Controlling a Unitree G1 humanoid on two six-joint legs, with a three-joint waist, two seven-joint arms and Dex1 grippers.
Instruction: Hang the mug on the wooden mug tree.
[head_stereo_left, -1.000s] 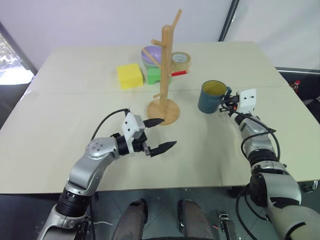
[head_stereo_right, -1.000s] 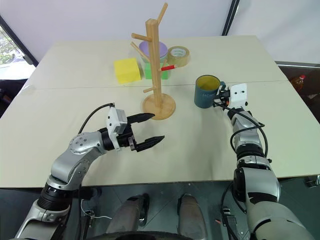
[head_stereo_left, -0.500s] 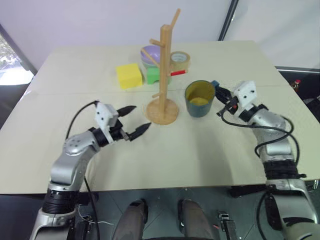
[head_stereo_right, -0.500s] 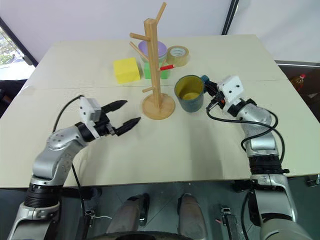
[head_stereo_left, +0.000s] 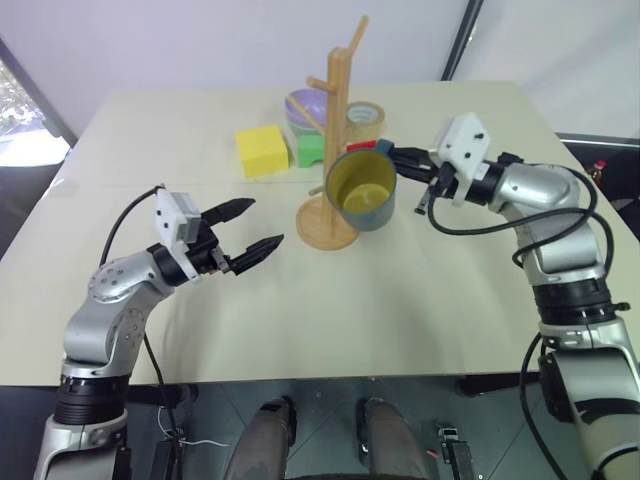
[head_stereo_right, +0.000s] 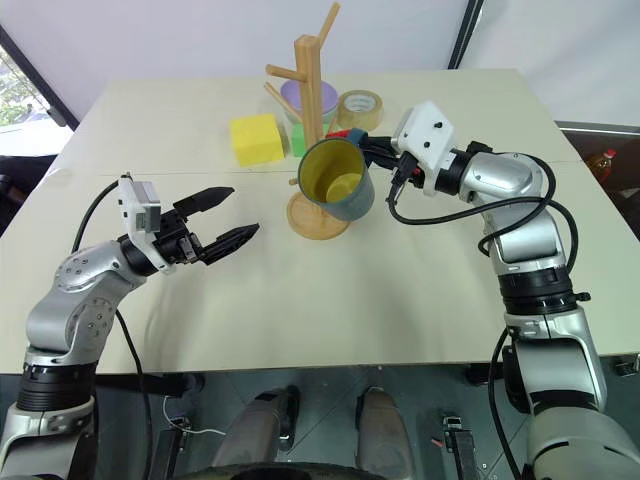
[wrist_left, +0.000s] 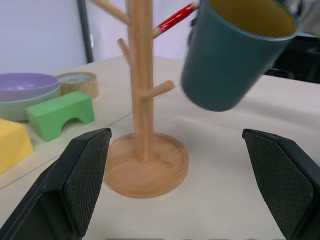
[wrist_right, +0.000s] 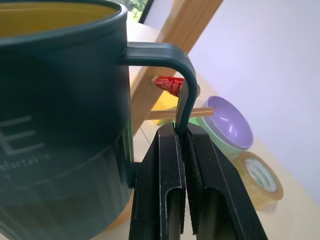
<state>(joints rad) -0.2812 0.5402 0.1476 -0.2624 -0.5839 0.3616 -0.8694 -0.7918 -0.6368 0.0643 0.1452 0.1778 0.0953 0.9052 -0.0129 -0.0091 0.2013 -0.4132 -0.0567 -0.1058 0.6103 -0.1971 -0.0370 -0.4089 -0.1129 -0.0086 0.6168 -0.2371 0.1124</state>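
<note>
The dark teal mug (head_stereo_left: 360, 190) with a yellow-green inside hangs in the air, tipped so its mouth faces me, right beside the wooden mug tree (head_stereo_left: 338, 130). It sits in front of the tree's lower pegs and above the round base (head_stereo_right: 318, 218). My right gripper (head_stereo_right: 362, 146) is shut on the mug's loop handle (wrist_right: 175, 65), the black fingers (wrist_right: 167, 165) pinching its lower leg. My left gripper (head_stereo_left: 258, 224) stands open and empty to the left of the tree, pointing at it; its fingers (wrist_left: 75, 185) frame the base.
Behind the tree lie a yellow block (head_stereo_left: 260, 152), a green arch block (head_stereo_left: 310, 150), a purple bowl (head_stereo_left: 303, 104) and a tape roll (head_stereo_left: 365, 118). The beige table (head_stereo_left: 420, 290) is bare in front and to the right.
My right gripper lifted the mug off the table, carried it left to the tree and tipped its mouth toward me. My left gripper drew back to the left, still open.
</note>
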